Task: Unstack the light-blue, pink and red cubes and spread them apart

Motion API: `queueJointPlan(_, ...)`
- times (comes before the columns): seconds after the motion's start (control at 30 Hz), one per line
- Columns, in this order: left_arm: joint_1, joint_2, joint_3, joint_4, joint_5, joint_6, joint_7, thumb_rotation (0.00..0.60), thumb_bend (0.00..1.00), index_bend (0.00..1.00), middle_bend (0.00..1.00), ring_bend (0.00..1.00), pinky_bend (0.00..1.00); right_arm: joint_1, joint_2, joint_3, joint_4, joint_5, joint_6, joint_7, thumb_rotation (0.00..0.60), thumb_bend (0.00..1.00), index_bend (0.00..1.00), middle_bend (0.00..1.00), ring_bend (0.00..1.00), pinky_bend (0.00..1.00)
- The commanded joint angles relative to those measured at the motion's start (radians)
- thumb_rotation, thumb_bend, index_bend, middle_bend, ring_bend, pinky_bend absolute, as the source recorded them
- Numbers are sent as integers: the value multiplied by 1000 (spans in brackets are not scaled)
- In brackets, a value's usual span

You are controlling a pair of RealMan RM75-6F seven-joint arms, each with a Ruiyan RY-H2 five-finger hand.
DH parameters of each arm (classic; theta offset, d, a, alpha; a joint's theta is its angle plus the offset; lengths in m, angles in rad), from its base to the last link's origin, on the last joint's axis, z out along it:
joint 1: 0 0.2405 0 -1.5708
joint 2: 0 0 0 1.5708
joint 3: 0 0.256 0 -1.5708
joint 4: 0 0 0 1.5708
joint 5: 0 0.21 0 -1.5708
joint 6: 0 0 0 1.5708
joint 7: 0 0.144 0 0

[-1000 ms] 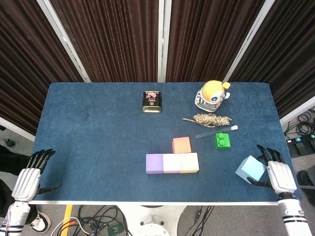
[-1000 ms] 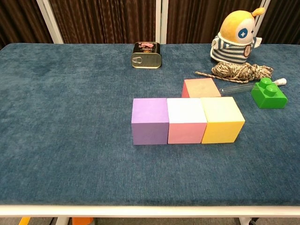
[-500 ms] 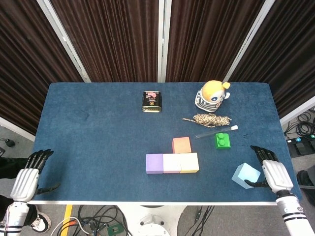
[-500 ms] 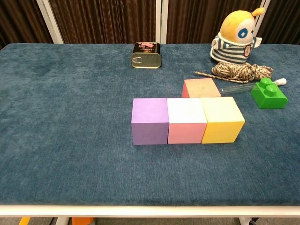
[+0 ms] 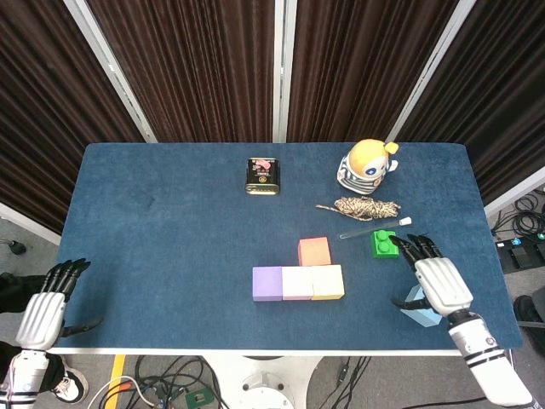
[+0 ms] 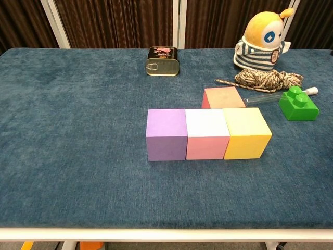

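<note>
My right hand (image 5: 441, 284) is open above the light-blue cube (image 5: 419, 309) (no long axis, corner tilted), table (image 5: 170, 239) at 4 o'clock; moved inward since before. Left hand (image 5: 44, 311) open.

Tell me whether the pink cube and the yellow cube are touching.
Touching. The chest view shows the pink cube and the yellow cube flush side by side with no gap between their facing sides.

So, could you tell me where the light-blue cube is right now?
In the head view, the light-blue cube sits near the table's front right edge, mostly covered by the right hand, below the green brick.
</note>
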Motion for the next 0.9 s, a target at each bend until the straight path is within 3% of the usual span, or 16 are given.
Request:
queueJointPlan(0.03, -1, 0, -1, 0, 1, 0, 0, 600, 0, 112, 66, 0, 0, 56, -20, 20, -20, 3, -64, -50, 600, 0, 0, 174, 0, 0)
queueJointPlan(0.43, 2, -5, 3, 14, -1, -3, -12, 600, 0, 112, 66, 0, 0, 253, -230, 81, 30, 153, -238, -262, 600, 0, 0, 213, 0, 0)
queueJointPlan(0.9, 11, -11, 2, 48, -16, -3, -69, 600, 0, 112, 66, 0, 0, 382, -388, 83, 114, 311, -278, -392, 600, 0, 0, 278, 0, 0)
